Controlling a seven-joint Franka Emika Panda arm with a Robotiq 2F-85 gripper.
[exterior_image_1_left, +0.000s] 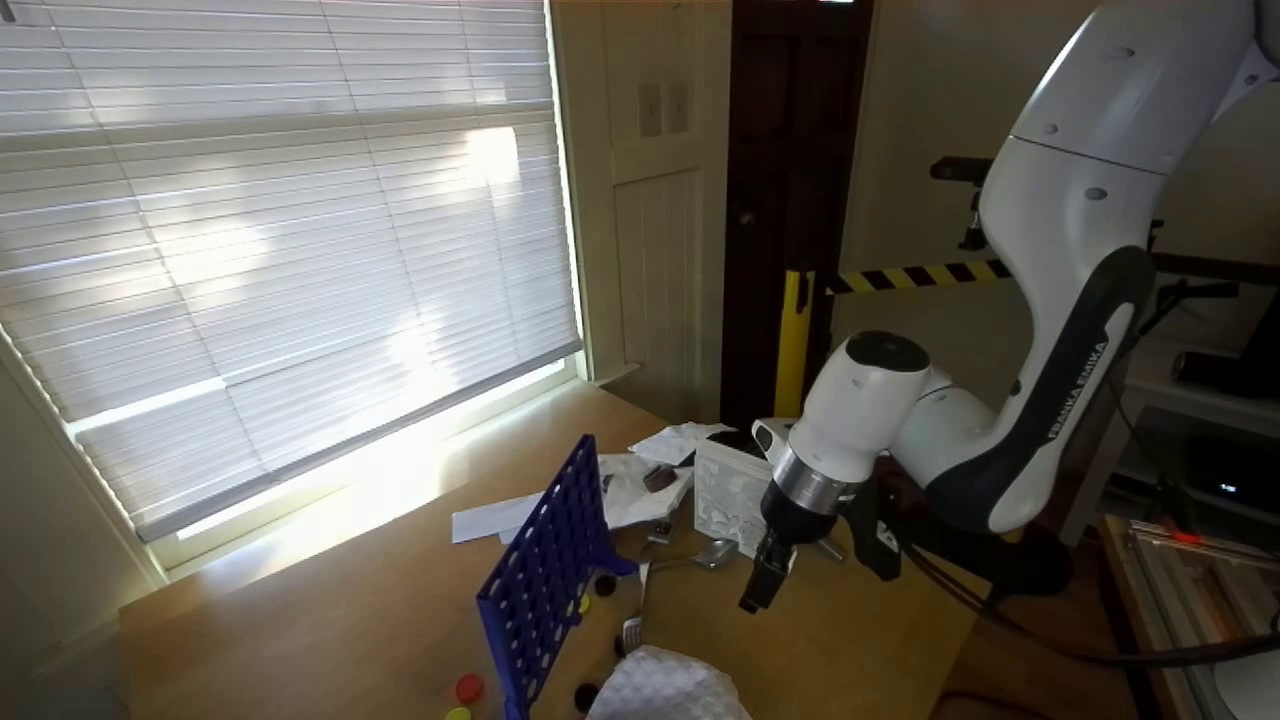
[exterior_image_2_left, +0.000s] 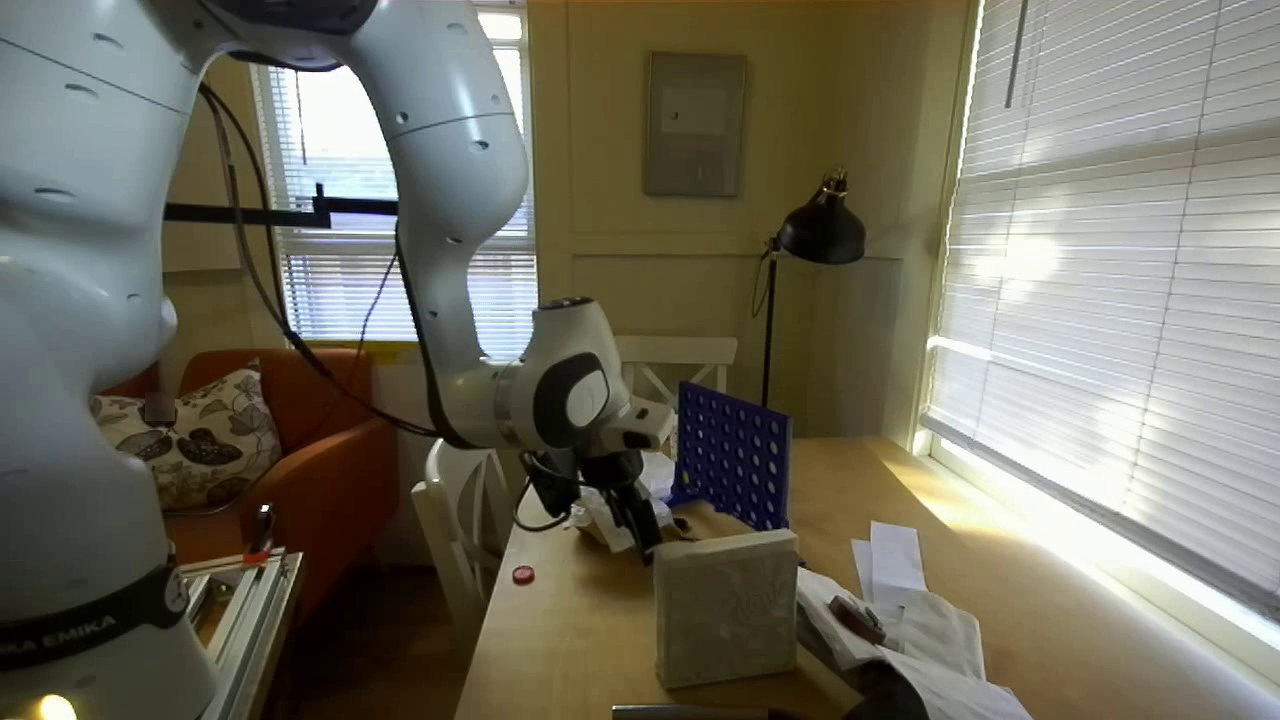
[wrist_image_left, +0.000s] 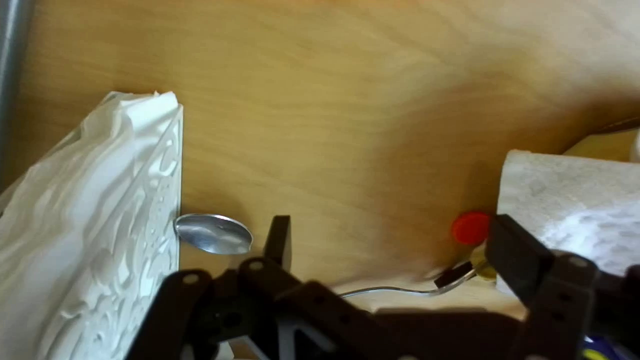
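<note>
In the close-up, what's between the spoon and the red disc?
Bare wooden table in the wrist view; one of the open jaws hangs over it beside the spoon.

- White slatted window blinds (exterior_image_1_left: 300, 250) are lit by patchy sunlight (exterior_image_1_left: 492, 155).
- A dark brown door (exterior_image_1_left: 795, 150) is bordered by cream wall panelling (exterior_image_1_left: 655, 270).
- An orange upholstered armchair (exterior_image_2_left: 340, 490) is placed near a bright window (exterior_image_2_left: 340, 150).

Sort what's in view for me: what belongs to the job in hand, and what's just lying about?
Probably the job, judging by nearness:
gripper, open and holding nothing
spoon, on the table
napkin holder, upright beside the spoon

Seemingly just lying about:
fork
blue grid, standing upright
papers
</note>
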